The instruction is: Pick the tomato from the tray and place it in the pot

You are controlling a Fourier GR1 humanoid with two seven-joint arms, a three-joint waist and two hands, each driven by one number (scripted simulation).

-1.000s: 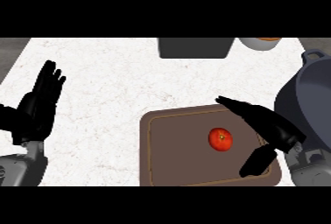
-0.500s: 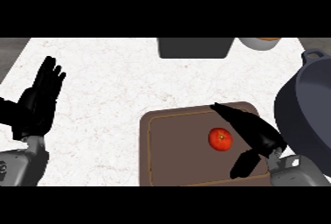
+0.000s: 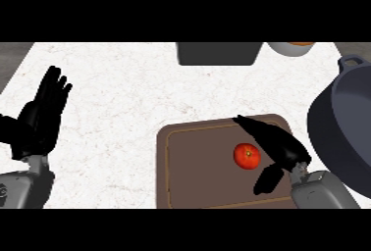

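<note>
White speckled counter point(image 3: 145, 98) carries a brown tray point(image 3: 196, 171); the tomato point(image 3: 247, 156) lies at its 3 o'clock. Right hand point(image 3: 279, 147), open, cups beside it, holding nothing. Pot point(image 3: 340, 127) stands at 3 o'clock. Left hand point(image 3: 39, 120) rests open at 9 o'clock.

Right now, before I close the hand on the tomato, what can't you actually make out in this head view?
- Pot: cut off by the right edge; its inside shows only in part.
- Tray: its right side is hidden under the right hand; its near edge is cut off.
- Tomato: whether the hand touches it cannot be told.
- Grey box and cup: cut off at the top.
- Left hand: open, resting at the left.
</note>
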